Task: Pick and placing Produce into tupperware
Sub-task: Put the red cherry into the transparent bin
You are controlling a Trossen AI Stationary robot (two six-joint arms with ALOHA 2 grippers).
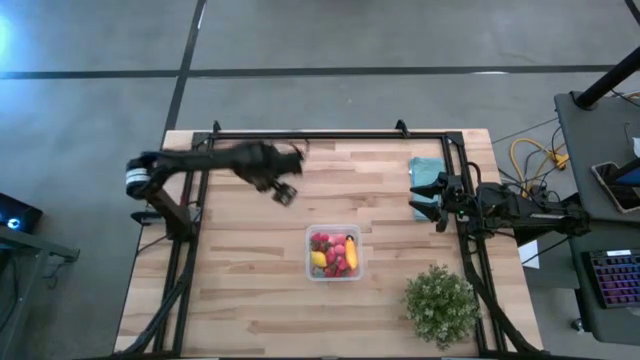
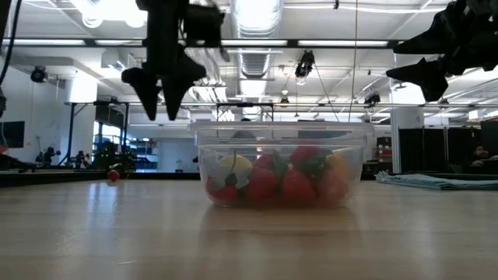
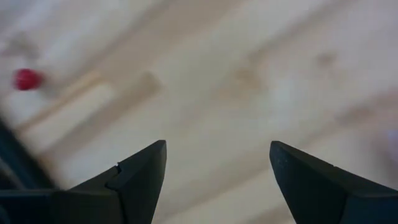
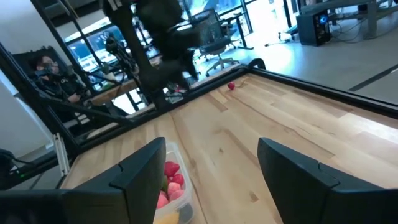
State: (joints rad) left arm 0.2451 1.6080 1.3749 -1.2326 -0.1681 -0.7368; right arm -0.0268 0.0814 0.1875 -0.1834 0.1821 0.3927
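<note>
Fingers of both grippers spread, empty; clear tupperware (image 1: 334,252) holds red, yellow produce (image 1: 333,254).

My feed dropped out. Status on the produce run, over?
Left gripper open, empty, above the table. Right gripper open, waiting by the teal cloth. Tupperware loaded; one red piece stray at the far edge.
</note>
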